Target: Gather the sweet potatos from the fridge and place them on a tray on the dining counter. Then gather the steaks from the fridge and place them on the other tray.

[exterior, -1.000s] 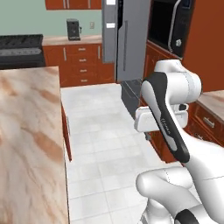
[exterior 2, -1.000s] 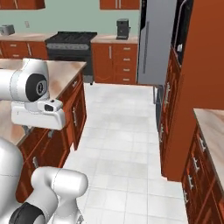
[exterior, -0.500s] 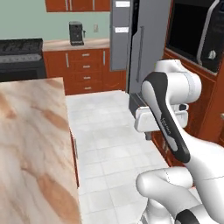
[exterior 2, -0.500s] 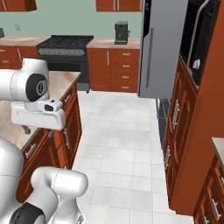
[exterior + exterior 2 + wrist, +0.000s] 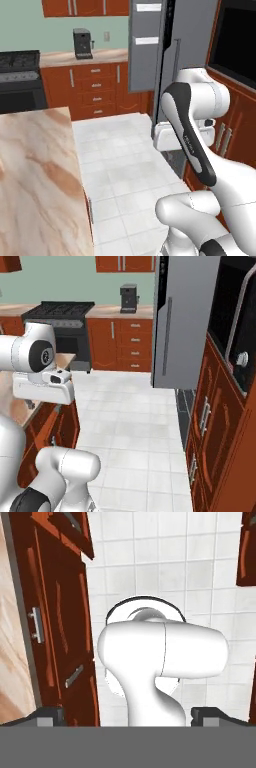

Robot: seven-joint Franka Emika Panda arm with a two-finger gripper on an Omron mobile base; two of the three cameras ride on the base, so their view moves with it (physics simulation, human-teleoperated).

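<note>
The tall grey fridge [image 5: 149, 47] [image 5: 186, 321] stands ahead across the tiled floor, a long bar handle on its front. I can see that it has a door open. The dining counter [image 5: 35, 175] with its tan-pink marbled top lies close on the left, and its red-brown base [image 5: 60, 612] runs beside the arm. My gripper [image 5: 132, 716] points down at the floor, open, with nothing between its fingertips [image 5: 50, 714]. The white hand [image 5: 170, 137] [image 5: 42, 388] hangs folded close to the arm. The sweet potatos, the steaks and both trays are out of view.
A black stove [image 5: 20, 75] and a coffee machine [image 5: 82, 42] stand at the back wall counter. A built-in dark oven [image 5: 235, 40] and red-brown cabinets [image 5: 215, 421] line the right side. White tiled floor [image 5: 130, 421] runs between the island and the fridge.
The whole scene has shifted: the base has moved and the fridge now looks nearer and larger. The arm keeps its folded pose and the gripper stays open.
</note>
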